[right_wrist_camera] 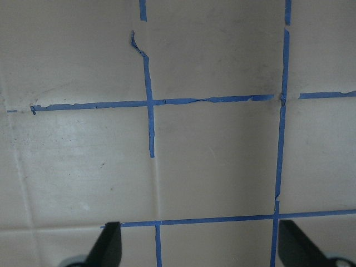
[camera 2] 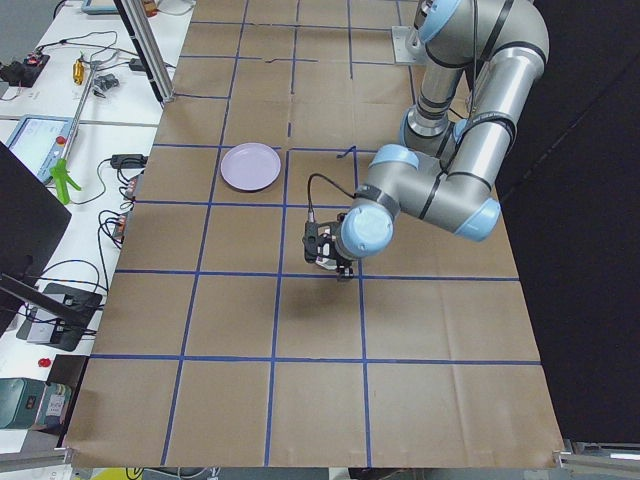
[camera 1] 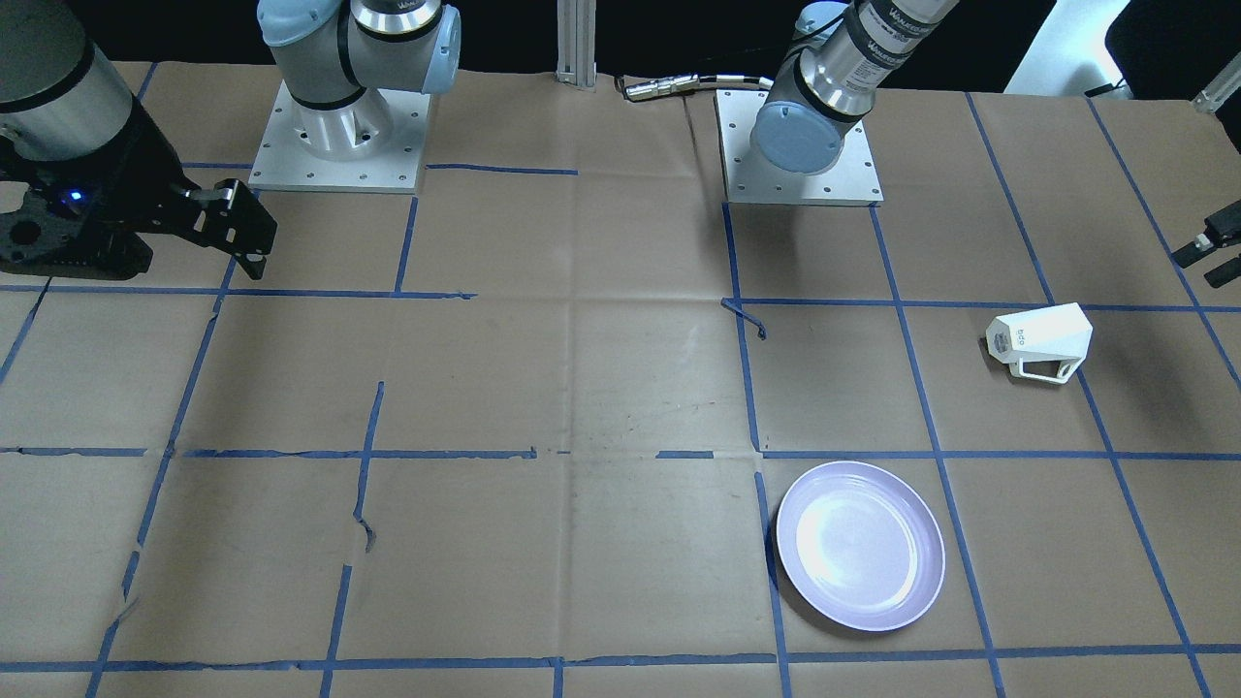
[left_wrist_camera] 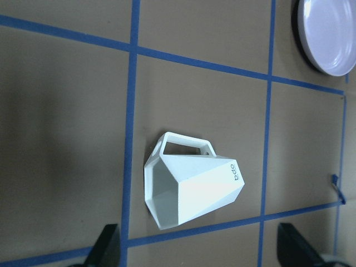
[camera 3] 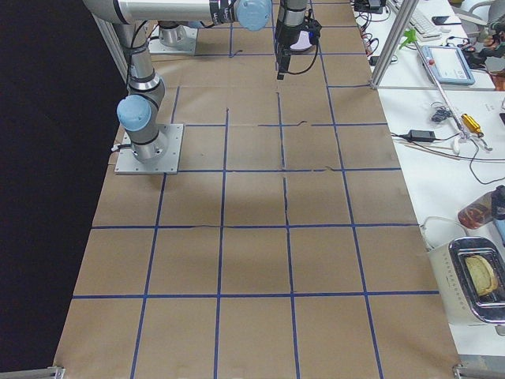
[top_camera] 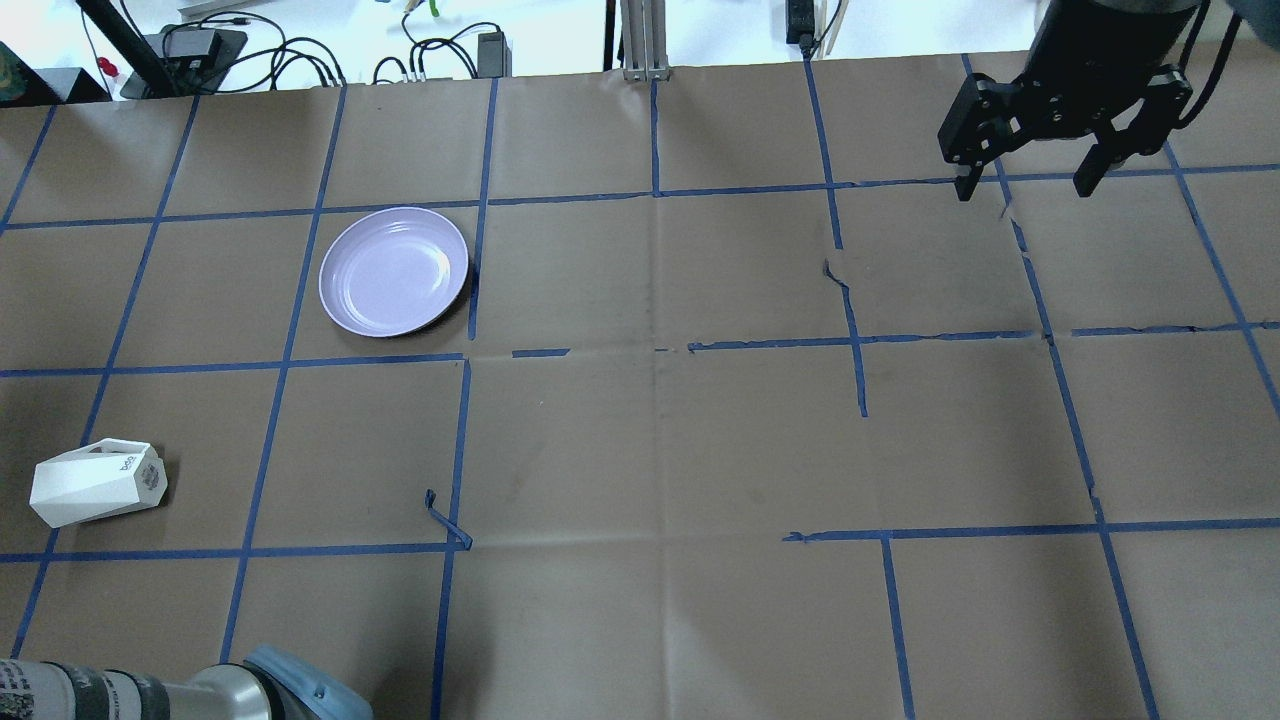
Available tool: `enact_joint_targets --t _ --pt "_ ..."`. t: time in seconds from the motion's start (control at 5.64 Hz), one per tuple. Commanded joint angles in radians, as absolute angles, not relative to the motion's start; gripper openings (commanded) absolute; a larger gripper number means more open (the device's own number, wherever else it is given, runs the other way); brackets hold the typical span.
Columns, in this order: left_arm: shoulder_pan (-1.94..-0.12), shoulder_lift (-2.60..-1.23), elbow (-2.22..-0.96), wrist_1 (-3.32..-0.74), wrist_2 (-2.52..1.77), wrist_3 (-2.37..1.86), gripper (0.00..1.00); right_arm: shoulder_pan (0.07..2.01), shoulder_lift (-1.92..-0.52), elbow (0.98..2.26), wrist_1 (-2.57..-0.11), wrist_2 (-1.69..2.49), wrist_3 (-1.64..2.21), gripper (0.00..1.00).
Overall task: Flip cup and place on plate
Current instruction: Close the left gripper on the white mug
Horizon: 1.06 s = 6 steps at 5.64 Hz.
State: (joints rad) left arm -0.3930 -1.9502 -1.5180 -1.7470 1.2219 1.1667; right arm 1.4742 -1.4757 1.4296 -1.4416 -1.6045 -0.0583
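Cup (left_wrist_camera: 192,186): white faceted mug, lying on its side on the desk (top_camera: 650,450), well apart from the lavender plate (top_camera: 393,272); it needs righting.
Left pincer (left_wrist_camera: 201,247): spread above the cup, likely lining up a grasp.
Right pincer (top_camera: 1030,150): spread, empty, far from the plate, apparently idle.

I count one cup (top_camera: 97,484), one plate (top_camera: 394,271) and one table (top_camera: 660,450) covered with brown paper. My own tools are two: a left gripper (left_wrist_camera: 200,250) and a right gripper (top_camera: 1024,188).
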Motion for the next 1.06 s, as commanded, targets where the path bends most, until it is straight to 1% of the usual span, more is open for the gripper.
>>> enact_joint_targets --t 0.0,0.35,0.53,0.89 --pt "-0.347 -2.113 -1.508 -1.897 1.103 1.244 0.99 1.474 -1.476 1.430 -1.442 -1.605 -0.058 1.00" --pt "-0.345 -2.241 -1.509 -2.035 1.011 1.282 0.99 1.474 -1.476 1.430 -1.442 -1.605 -0.058 1.00" --pt "-0.345 -2.281 -1.509 -2.043 1.009 1.292 0.99 1.474 -1.476 1.430 -1.440 -1.605 -0.058 1.00" --pt "-0.347 -2.287 -1.511 -2.114 1.009 1.292 0.98 1.474 -1.476 1.430 -1.442 -1.605 -0.058 1.00"
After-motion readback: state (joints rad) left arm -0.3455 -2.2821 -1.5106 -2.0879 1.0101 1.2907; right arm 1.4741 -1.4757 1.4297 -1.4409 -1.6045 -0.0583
